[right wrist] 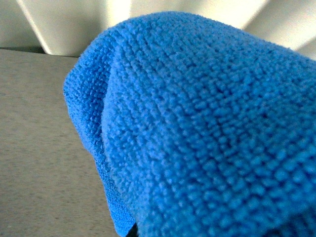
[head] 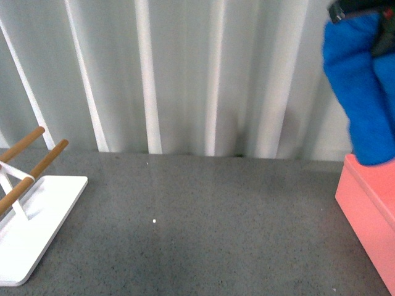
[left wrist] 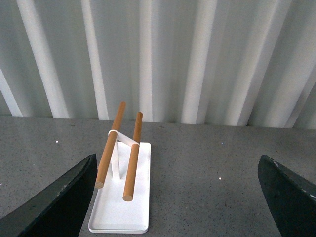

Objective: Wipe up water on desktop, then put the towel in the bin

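The blue fluffy towel (head: pixel 361 92) hangs high at the far right, its lower end just above the rear edge of the salmon-pink bin (head: pixel 370 209). My right gripper (head: pixel 373 28) is shut on the towel's top, and only bits of its black body show. In the right wrist view the towel (right wrist: pixel 197 128) fills most of the picture and hides the jaws. My left gripper (left wrist: pixel 175 197) is open above the dark speckled desktop (left wrist: pixel 207 168), with nothing between its fingers (left wrist: pixel 59 202). I make out no water on the desktop (head: pixel 203 228).
A white rack (head: pixel 31 228) with wooden rods stands at the left of the desktop. In the left wrist view the same rack (left wrist: pixel 121 207) sits ahead, towards one finger. A pleated white curtain (head: pixel 185 74) closes off the back.
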Robot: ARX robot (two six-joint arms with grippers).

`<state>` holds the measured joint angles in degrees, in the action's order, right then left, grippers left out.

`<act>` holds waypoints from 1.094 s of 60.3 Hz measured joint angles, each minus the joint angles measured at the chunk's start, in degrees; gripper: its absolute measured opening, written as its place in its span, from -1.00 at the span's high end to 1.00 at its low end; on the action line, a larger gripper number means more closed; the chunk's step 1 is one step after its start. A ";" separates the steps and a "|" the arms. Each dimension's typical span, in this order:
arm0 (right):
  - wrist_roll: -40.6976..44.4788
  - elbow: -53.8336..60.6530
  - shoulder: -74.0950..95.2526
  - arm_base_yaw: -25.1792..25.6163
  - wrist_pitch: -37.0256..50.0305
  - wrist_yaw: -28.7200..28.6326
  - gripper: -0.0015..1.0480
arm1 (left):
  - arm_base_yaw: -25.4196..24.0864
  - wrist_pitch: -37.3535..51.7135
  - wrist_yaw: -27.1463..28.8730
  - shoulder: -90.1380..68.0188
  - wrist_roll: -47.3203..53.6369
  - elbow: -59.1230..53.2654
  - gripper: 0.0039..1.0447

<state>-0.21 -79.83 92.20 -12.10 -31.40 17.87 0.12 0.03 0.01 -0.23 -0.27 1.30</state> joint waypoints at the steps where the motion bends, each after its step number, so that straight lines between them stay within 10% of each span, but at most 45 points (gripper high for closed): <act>1: -0.07 0.44 -0.28 0.35 -0.04 0.09 0.92 | 0.00 0.00 0.00 0.00 0.00 0.00 -0.88; 23: 0.57 15.45 -4.98 15.34 3.89 -6.49 0.92 | 0.00 0.00 0.00 0.00 0.00 0.00 -0.88; 48: 1.97 19.71 -2.93 19.54 7.43 -8.48 0.92 | 0.00 0.00 0.00 0.00 0.00 0.00 -0.88; 66: 1.66 19.91 -2.93 19.56 7.34 -8.52 0.06 | 0.00 0.00 0.00 0.00 0.00 0.00 -0.88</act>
<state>1.45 -59.92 89.27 7.46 -24.05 9.34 0.12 0.03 0.01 -0.23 -0.27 1.30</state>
